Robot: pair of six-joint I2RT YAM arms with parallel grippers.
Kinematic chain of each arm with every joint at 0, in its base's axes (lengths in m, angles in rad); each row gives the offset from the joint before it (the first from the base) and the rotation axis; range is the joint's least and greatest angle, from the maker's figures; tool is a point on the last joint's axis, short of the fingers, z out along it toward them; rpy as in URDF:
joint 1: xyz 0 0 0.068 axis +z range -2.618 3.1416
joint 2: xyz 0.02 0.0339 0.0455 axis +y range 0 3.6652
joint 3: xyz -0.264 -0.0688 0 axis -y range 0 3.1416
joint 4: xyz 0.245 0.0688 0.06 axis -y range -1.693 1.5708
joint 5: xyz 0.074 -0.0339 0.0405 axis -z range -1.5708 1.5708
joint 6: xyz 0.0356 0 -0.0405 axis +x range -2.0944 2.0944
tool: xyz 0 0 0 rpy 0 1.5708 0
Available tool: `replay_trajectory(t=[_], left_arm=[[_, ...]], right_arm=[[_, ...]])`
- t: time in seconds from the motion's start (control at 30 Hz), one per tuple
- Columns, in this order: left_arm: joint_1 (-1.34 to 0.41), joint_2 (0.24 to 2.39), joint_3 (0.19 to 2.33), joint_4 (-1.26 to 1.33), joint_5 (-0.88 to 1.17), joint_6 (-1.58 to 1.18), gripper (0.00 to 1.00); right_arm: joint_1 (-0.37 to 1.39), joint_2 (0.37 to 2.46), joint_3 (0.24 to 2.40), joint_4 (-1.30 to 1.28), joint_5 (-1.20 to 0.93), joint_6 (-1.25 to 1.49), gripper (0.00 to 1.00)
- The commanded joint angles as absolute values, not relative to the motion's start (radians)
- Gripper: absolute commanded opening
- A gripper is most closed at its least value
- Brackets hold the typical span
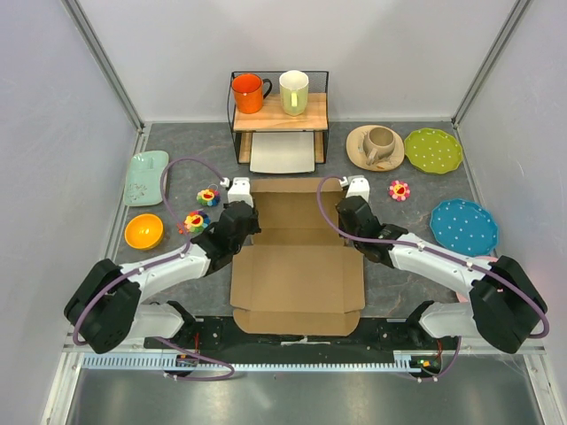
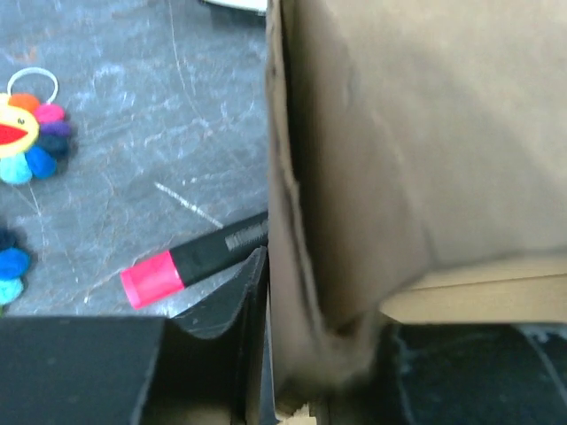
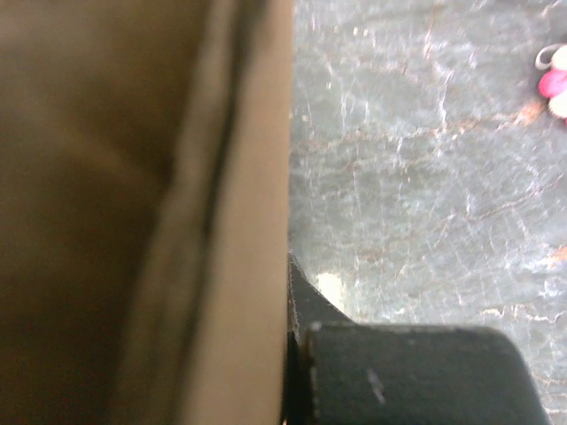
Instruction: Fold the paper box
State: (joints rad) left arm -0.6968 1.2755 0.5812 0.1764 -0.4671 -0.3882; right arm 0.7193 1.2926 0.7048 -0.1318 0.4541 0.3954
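So the paper box [image 1: 297, 274] sits in the middle of the table [image 1: 416, 208], right between the two arms. Its near part lies open and flat, and the side walls at the far end stand up. The left gripper [image 1: 248, 212] is at the left wall. In the left wrist view that wall runs up between the fingers [image 2: 244, 301], with the left one right against the cardboard. Whether it's actually squeezing or just sitting around it, honestly I can't tell. The right gripper [image 1: 344, 211] is at the right wall with its fingers [image 3: 407, 372] pressed together on the cardboard. The wall fills the left half of that wrist view and hides the other finger. A red-and-black marker [image 2: 195, 261] lies on the table just left of the left wall, beside the left finger. Two rainbow flower toys [image 1: 195, 221] sit further left, near an orange bowl [image 1: 143, 231] and a mint dish [image 1: 146, 177]. At the far side a wire shelf [image 1: 279, 111] holds an orange mug [image 1: 250, 91] and a cream mug [image 1: 294, 91], with a white tray [image 1: 283, 152] under it. On the right are a tan plate with a cup [image 1: 374, 146], a green dotted plate [image 1: 433, 150], a blue dotted plate [image 1: 463, 225] and one more flower toy [image 1: 399, 189].
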Motion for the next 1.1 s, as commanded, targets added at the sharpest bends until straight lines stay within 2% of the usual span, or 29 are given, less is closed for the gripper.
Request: replay_trajectory(t=[0.0, 0.17, 0.3, 0.4, 0.47, 0.57, 0.6, 0.7, 0.9, 1.07], left_arm=[[-0.695, 1.252, 0.542, 0.471, -0.457, -0.341, 0.30], [-0.695, 1.328, 0.492, 0.779, -0.414, -0.241, 0.33], [-0.695, 1.446, 0.529, 0.844, -0.384, -0.204, 0.32], [-0.695, 1.528, 0.529, 0.873, -0.373, -0.216, 0.26], [-0.696, 1.565, 0.523, 0.874, -0.376, -0.224, 0.18], [-0.707, 1.578, 0.508, 0.858, -0.439, -0.226, 0.08], [-0.710, 1.580, 0.506, 0.851, -0.451, -0.207, 0.07], [-0.721, 1.588, 0.514, 0.848, -0.465, -0.145, 0.05], [-0.745, 1.588, 0.574, 0.779, -0.534, -0.071, 0.03], [-0.750, 1.588, 0.587, 0.733, -0.591, -0.106, 0.03]], right_arm=[[0.726, 1.262, 0.707, 0.130, 0.531, 0.338, 0.00], [0.727, 1.304, 0.641, 0.377, 0.655, 0.252, 0.00], [0.726, 1.396, 0.630, 0.494, 0.684, 0.204, 0.00], [0.726, 1.451, 0.632, 0.502, 0.681, 0.239, 0.00], [0.726, 1.462, 0.630, 0.451, 0.657, 0.281, 0.01], [0.726, 1.451, 0.617, 0.367, 0.628, 0.353, 0.27], [0.726, 1.434, 0.614, 0.345, 0.623, 0.383, 0.40], [0.727, 1.396, 0.607, 0.259, 0.601, 0.411, 0.56], [0.735, 1.292, 0.640, 0.031, 0.582, 0.477, 0.74], [0.738, 1.138, 0.620, -0.093, 0.485, 0.492, 0.82]])
